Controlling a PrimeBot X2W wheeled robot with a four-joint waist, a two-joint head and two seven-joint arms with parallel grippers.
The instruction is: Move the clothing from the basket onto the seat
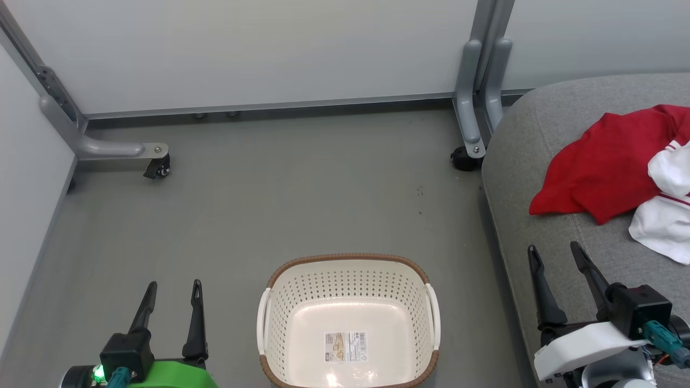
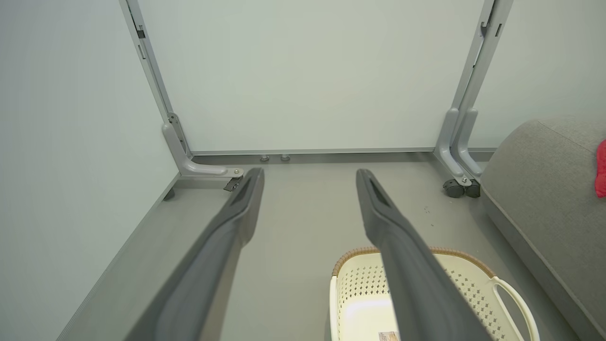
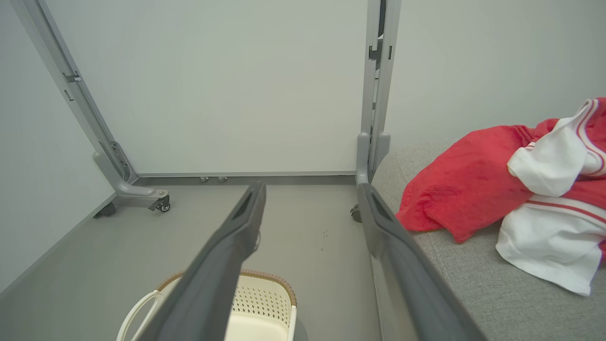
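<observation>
Right gripper (image 1: 554, 247) lower right, left gripper (image 1: 175, 283) lower left: both spread, empty. Basket (image 1: 345, 257) holds no clothing (image 1: 604, 161); the clothes are on the seat (image 1: 517, 161), right edge. I'd park arms clear, no regrasp.

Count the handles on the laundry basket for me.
2. The left handle is on the basket side nearest the left gripper; the right handle is on the side facing the seat. The basket's near edge is cropped, so another could be hidden.
</observation>
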